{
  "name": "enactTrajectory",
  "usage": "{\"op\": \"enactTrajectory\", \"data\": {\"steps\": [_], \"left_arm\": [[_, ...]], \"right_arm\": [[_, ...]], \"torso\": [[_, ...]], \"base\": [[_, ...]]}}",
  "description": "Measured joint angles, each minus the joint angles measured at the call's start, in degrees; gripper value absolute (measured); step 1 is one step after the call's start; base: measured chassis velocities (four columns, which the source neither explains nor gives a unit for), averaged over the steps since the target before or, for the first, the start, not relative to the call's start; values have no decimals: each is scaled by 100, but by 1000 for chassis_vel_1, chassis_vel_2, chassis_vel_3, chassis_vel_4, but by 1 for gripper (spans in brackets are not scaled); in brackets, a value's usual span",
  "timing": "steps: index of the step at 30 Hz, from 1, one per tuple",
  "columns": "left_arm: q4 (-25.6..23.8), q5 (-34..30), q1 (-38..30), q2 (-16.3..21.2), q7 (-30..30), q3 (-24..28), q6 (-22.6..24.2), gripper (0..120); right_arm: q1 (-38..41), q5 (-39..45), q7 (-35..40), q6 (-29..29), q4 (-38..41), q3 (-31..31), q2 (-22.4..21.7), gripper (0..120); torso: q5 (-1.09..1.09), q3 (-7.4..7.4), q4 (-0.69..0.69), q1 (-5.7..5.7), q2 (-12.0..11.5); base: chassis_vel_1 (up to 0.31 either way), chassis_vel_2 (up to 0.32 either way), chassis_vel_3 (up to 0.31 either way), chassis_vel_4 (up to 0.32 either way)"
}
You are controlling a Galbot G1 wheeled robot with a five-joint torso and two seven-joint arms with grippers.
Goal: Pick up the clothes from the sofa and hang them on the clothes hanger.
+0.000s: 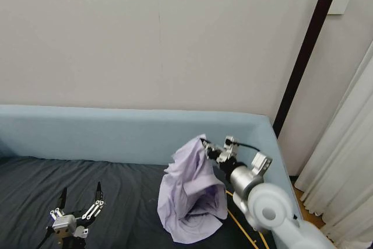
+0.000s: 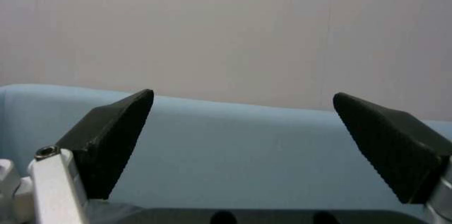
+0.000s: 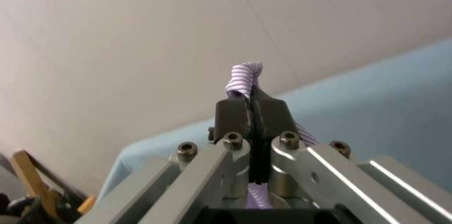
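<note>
Right gripper [image 1: 205, 148]: jaws clamped hard on a fold of the pale lilac pinstriped cloth shirt [image 1: 189, 199]. The right wrist view confirms it: black finger pads [image 3: 233, 115] are pressed together, a striped tuft pokes out past the tips, and more fabric runs back between the fingers toward the wrist.

The shirt hangs bunched straight down below the right gripper. Its lower end is at or just above the dark grey fabric seat cushion [image 1: 116, 188]; can't tell if it touches.

Light blue upholstered sofa [image 1: 116, 132]: the backrest is just behind the right gripper, tips roughly level with its top edge. The sofa's end wall is close on the gripper's outer side. Farther out that way are a dark brown vertical post [image 1: 303, 56] and a white pleated curtain [image 1: 344, 167]. A plain beige wall [image 1: 145, 33] sits above and behind.

A thin black cable [image 1: 245, 225] runs along the right arm, back from the wrist.

Left gripper [image 1: 78, 199]: low over the seat cushion, well apart from the shirt and the right gripper. Its fingers are spread wide with nothing between them. In the left wrist view the two black ribbed pads [image 2: 113, 139] stand far apart, with the backrest and wall ahead of them.
</note>
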Motion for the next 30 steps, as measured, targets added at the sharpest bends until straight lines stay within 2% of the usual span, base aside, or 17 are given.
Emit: {"op": "enactTrajectory", "data": {"steps": [9,11,15,21,27,30], "left_arm": [[-120,-22,54,51,0,-27,-2,100],[-127,-22,54,47,0,-24,-2,100],[-153,-13,27,13,0,38,1,100],[-214,-11,-57,-5,1,79,40,100],[-192,-55,-75,-24,0,96,-55,100],[-167,-108,-84,-8,0,28,-92,100]], "right_arm": [[1594,629,-31,108,-356,279,-335,0],[1695,671,-31,106,-381,307,-362,0],[2440,1084,19,46,-495,516,-666,0],[2908,1319,58,-123,-532,554,-1073,0],[3157,1375,71,-324,-582,574,-1234,0],[3045,1407,182,-665,-453,496,-1281,0]], "torso": [[1,0,-1,0,0],[0,0,-1,0,0],[0,0,-1,0,0],[1,0,-3,0,0],[0,-1,-1,0,0],[-2,-1,-2,0,0]], "base": [[0,0,0,0],[0,0,0,0],[0,0,0,0],[0,0,0,0],[0,0,0,0],[0,0,0,0]]}}
